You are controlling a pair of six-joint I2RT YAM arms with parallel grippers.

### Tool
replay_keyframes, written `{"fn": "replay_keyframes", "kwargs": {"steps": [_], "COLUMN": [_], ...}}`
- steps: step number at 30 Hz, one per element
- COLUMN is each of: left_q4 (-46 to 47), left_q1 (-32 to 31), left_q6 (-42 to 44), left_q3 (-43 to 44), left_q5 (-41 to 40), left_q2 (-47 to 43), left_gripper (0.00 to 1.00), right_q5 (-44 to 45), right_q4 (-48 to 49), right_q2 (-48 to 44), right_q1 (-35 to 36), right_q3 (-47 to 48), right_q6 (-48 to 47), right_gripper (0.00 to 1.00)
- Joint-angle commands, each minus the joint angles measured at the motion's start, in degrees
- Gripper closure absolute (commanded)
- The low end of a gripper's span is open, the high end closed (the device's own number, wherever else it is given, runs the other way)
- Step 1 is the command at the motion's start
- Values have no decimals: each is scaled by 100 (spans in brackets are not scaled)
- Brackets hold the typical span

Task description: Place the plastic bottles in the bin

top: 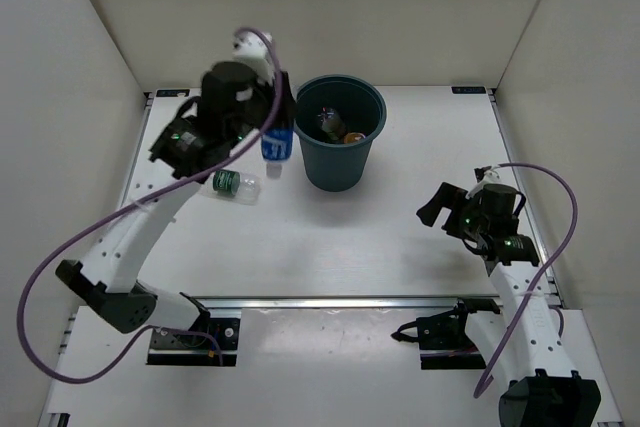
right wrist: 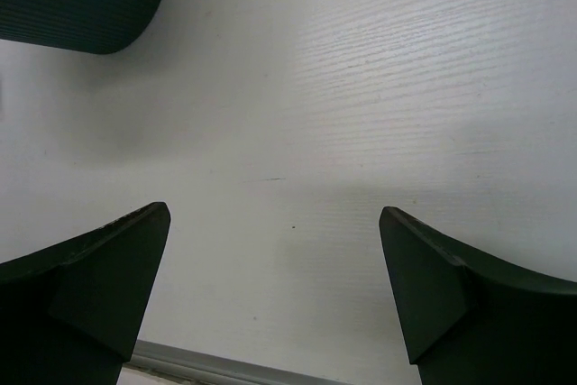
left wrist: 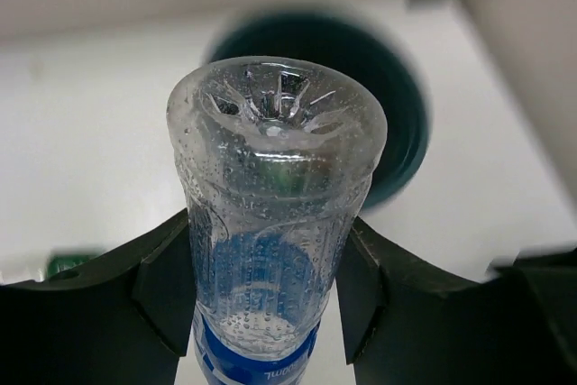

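Clear plastic, the blue-labelled bottle (left wrist: 270, 223) sits clamped between the left fingers (left wrist: 162, 286), the bin (left wrist: 406, 114) blurred behind; the top view shows a green-labelled bottle (top: 235, 185) lying on the white table (top: 380, 237). Over bare table, the right fingers (right wrist: 99, 268) gape apart.
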Motion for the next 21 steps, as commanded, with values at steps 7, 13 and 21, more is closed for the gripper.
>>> {"fn": "replay_keyframes", "kwargs": {"steps": [7, 13, 21], "left_q4": [3514, 4650, 4325], "left_q1": [-14, -198, -374], "left_q6": [165, 41, 103], "left_q3": [74, 460, 655], "left_q5": [-1084, -1274, -1548], "left_q2": [92, 1269, 1819], "left_gripper": [43, 39, 17], "right_q5": [23, 67, 15], "right_q4": [56, 82, 118], "right_q2": [-207, -155, -198], "right_q1": [48, -48, -128], "right_q3": [75, 137, 110], "right_q6": [82, 74, 13], "right_gripper": [0, 0, 1]}}
